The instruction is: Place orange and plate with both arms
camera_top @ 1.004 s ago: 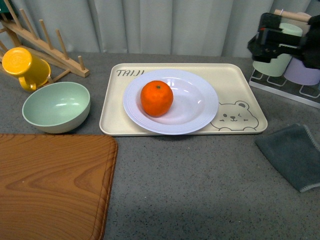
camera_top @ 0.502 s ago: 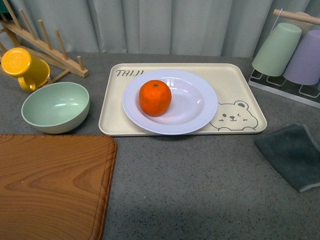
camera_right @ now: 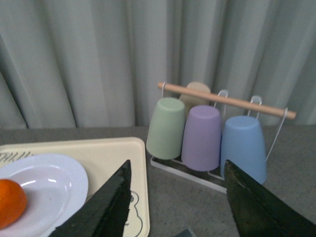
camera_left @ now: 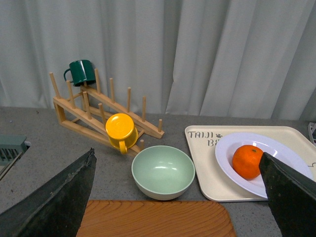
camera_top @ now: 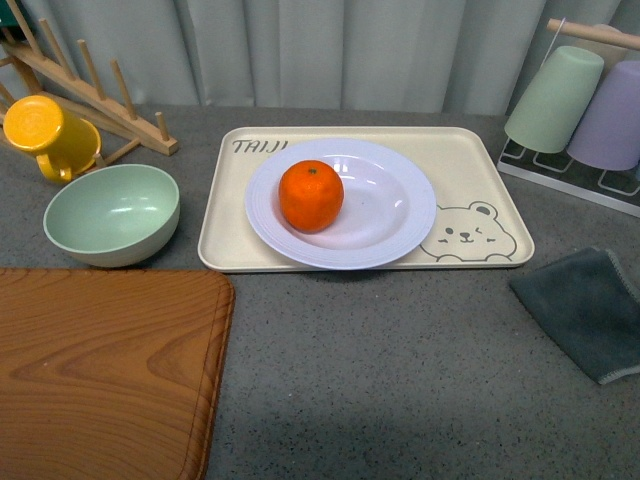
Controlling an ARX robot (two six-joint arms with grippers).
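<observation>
The orange [camera_top: 311, 196] rests in the left half of the white plate [camera_top: 390, 205], which lies on a beige bear tray [camera_top: 470, 160]. Neither arm shows in the front view. My left gripper [camera_left: 177, 197] is open, raised well back from the table; between its black fingers [camera_left: 54, 202] I see the orange [camera_left: 247, 161] on the plate [camera_left: 276, 153] off to one side. My right gripper [camera_right: 177, 202] is open too, with nothing between its fingers [camera_right: 106, 207]. It looks past the tray corner; the orange [camera_right: 9, 202] and plate [camera_right: 54, 182] sit at that view's edge.
A pale green bowl [camera_top: 112, 214] and a yellow mug [camera_top: 45, 133] on a wooden peg rack [camera_top: 90, 85] stand left of the tray. A wooden board [camera_top: 105, 370] fills the near left. Upturned cups [camera_top: 585, 100] on a wire rack are at the right, a grey cloth [camera_top: 590, 310] below them.
The right gripper, seen a second ago at the upper right over the cups, has left the front view. The orange and plate have stayed where they were.
</observation>
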